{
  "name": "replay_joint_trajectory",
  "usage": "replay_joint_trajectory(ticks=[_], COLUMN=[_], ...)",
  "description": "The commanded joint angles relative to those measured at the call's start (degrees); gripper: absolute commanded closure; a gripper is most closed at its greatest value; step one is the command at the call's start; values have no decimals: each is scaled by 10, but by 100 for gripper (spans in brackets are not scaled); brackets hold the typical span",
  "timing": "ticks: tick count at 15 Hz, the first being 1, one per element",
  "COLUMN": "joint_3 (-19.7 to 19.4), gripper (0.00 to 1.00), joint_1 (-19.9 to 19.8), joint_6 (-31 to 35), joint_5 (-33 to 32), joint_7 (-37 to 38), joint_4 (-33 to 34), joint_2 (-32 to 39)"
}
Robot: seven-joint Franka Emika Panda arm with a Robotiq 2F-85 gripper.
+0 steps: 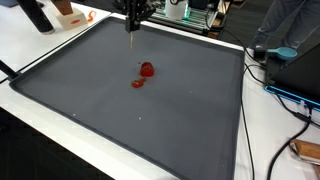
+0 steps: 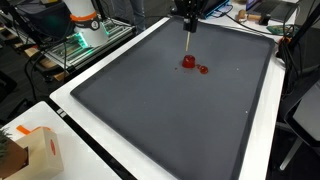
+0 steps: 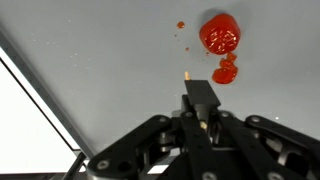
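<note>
My gripper (image 1: 133, 18) hangs over the far part of a large dark grey mat (image 1: 120, 120), shown in both exterior views (image 2: 188, 17). It is shut on a thin pale stick (image 3: 200, 97) with a tip that points down at the mat. A red blob (image 1: 147, 69) lies on the mat a little ahead of the tip, with a smaller red smear (image 1: 137, 83) beside it. They also show in an exterior view, blob (image 2: 188, 62) and smear (image 2: 203, 69), and in the wrist view, blob (image 3: 220, 33) and smear (image 3: 226, 72). The stick's tip is apart from the red blob.
The mat lies on a white table (image 1: 40, 110) and has a raised black rim (image 2: 70, 100). A cardboard box (image 2: 35, 150) stands at one corner. Cables and blue gear (image 1: 285, 85) lie beside the mat. A white and orange machine (image 2: 85, 20) stands behind.
</note>
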Motion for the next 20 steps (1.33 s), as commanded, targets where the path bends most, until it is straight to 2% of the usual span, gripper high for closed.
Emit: replay_joint_trajectory(ticks=[1,5,10,20], joint_3=[-3,-2,-8,-24], gripper=[97,97,97,97], joint_1=[35,74,102,120], joint_6=[-74,-166,-254,-325], joint_5=[-94,-137,-159,-169], joint_7=[140,218,264,291], joint_4=[46,96,154,227], joint_2=[47,102,163,242])
